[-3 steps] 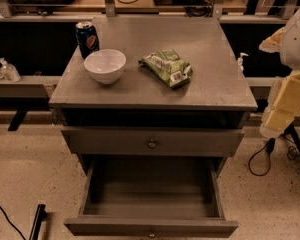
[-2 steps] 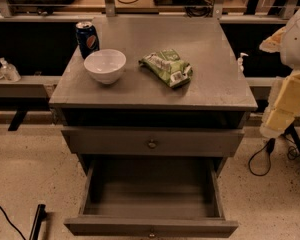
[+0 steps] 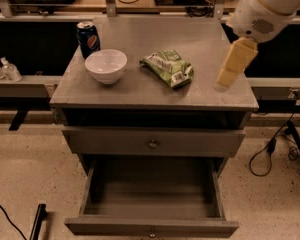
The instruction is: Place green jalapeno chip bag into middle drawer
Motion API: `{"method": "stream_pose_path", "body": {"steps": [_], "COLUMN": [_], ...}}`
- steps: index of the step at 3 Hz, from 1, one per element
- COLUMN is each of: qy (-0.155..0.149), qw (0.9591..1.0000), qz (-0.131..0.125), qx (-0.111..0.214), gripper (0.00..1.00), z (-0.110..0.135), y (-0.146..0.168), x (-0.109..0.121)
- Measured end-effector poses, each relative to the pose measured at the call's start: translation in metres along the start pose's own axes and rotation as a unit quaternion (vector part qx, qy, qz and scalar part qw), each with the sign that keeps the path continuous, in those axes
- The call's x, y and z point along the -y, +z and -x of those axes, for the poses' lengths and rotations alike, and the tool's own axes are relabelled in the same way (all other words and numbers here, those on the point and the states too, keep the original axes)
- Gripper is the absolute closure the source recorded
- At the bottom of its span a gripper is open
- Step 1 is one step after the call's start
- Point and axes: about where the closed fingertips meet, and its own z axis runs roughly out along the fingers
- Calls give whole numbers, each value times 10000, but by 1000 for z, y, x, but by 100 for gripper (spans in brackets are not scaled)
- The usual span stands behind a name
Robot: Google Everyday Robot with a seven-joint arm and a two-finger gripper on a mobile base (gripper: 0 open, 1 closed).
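Note:
The green jalapeno chip bag [image 3: 167,68] lies crinkled on the grey cabinet top [image 3: 190,36], right of centre, its barcode patch facing the front. My gripper [image 3: 223,85] hangs from the white arm [image 3: 262,9] over the right side of the top, a short way right of the bag and not touching it. The middle drawer [image 3: 152,228] is pulled out below, and its inside holds nothing that I can see.
A white bowl [image 3: 106,65] and a blue soda can [image 3: 88,36] stand on the left of the top. The upper drawer front [image 3: 115,141] with its knob is closed. Cables [image 3: 270,149] lie on the floor at the right. A dark bar [image 3: 37,221] lies at the lower left.
My gripper has moved left, from beside the cabinet's right side to over the right part of its top, nearer the bag. The bag, bowl, can and drawers have not moved.

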Motion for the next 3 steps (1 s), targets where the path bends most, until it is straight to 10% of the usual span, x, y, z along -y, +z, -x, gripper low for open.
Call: {"method": "stream_pose_path", "body": {"steps": [1,3], "qy": [223,787], "qw": [9994,9941], "qz": [-144,219], "qx": [238,720], "gripper": [0,18], "z": [30,73], "y": [41,135], "x": [57,89]}}
